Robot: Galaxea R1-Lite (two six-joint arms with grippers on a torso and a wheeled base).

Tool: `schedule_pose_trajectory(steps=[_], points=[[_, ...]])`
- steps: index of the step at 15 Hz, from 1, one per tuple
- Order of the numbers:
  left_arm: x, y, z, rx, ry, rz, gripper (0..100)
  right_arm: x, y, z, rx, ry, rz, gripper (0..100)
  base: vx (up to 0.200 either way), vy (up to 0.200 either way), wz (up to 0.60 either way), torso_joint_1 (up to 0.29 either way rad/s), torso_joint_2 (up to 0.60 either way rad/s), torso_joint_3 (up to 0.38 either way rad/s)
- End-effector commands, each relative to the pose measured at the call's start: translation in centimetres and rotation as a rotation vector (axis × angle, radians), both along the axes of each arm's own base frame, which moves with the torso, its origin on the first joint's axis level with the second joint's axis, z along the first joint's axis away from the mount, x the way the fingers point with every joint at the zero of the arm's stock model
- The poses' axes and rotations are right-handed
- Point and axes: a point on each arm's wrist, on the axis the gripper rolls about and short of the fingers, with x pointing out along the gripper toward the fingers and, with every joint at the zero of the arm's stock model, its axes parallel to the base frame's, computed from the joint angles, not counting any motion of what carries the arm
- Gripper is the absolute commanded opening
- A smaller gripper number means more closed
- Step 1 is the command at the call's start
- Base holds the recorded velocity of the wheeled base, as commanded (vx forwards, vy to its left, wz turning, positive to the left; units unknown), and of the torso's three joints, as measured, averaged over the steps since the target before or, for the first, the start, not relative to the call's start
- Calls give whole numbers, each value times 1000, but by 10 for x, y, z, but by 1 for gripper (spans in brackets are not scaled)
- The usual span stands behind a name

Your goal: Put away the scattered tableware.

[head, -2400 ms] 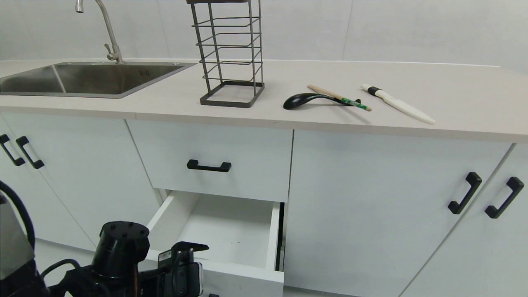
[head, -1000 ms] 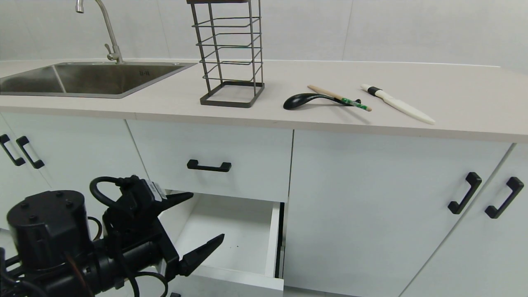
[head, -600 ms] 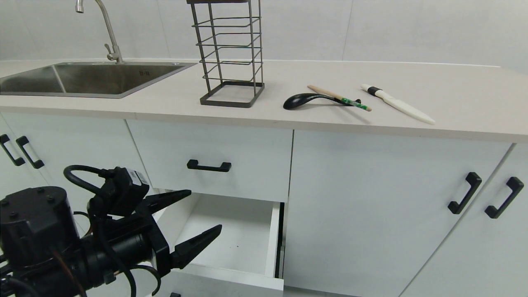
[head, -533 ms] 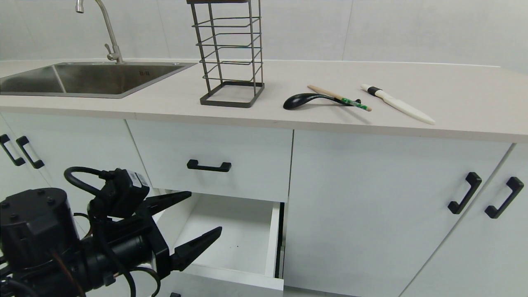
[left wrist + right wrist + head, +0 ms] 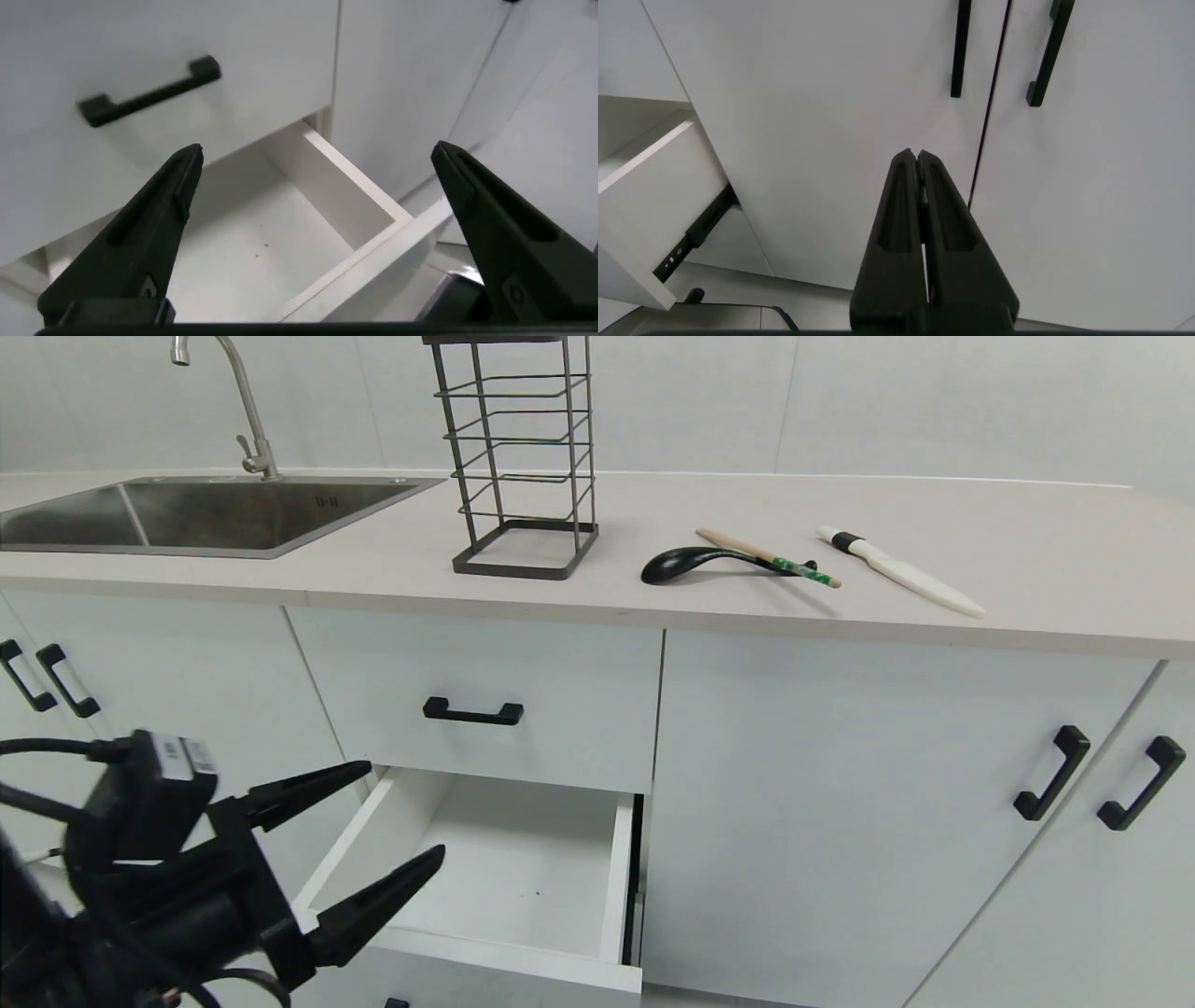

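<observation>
On the countertop (image 5: 1027, 551) lie a black spoon (image 5: 686, 563), wooden chopsticks (image 5: 767, 558) resting across its handle, and a white knife (image 5: 901, 571) further right. Below the counter, the lower drawer (image 5: 523, 859) stands pulled out with nothing inside; its white floor (image 5: 252, 243) is bare. My left gripper (image 5: 406, 807) hangs open at the drawer's left front corner, holding nothing; its fingers (image 5: 168, 201) are spread wide. My right gripper (image 5: 918, 159) is shut on nothing, in front of the white cabinet doors.
A dark wire rack (image 5: 523, 457) stands on the counter left of the spoon, and a steel sink (image 5: 187, 513) with a faucet is at far left. The upper drawer (image 5: 472, 712) is closed. Black door handles (image 5: 960, 47) are on the cabinet to the right.
My left gripper rose from the drawer's front edge, stayed open, then drew back to the left. The drawer stays open and the tableware has not moved.
</observation>
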Motion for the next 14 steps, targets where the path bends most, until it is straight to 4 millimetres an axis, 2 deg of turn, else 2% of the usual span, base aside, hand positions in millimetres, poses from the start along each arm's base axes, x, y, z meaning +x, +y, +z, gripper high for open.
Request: schedule_pose_trajectory(steps=[1, 2, 4, 6, 8, 10, 13, 14], points=[[-34, 33, 17, -54, -167, 156, 100, 0, 0, 0, 0, 2, 0, 0, 0, 0, 0, 0, 0, 0], [-46, 42, 17, -57, -208, 213, 100, 0, 0, 0, 0, 2, -1, 0, 0, 0, 0, 0, 0, 0], [-86, 55, 18, -79, -317, 302, 100, 0, 0, 0, 0, 2, 0, 0, 0, 0, 0, 0, 0, 0], [-127, 61, -2, -69, -334, 377, 100, 0, 0, 0, 0, 2, 0, 0, 0, 0, 0, 0, 0, 0], [-157, 61, -31, -64, -307, 432, 100, 0, 0, 0, 0, 2, -1, 0, 0, 0, 0, 0, 0, 0], [-166, 61, -45, -57, -282, 432, 100, 0, 0, 0, 0, 2, 0, 0, 0, 0, 0, 0, 0, 0], [-161, 63, -66, -5, -129, 509, 100, 0, 0, 0, 0, 2, 0, 0, 0, 0, 0, 0, 0, 0], [-161, 63, -66, -22, -120, 530, 100, 0, 0, 0, 0, 2, 0, 0, 0, 0, 0, 0, 0, 0]])
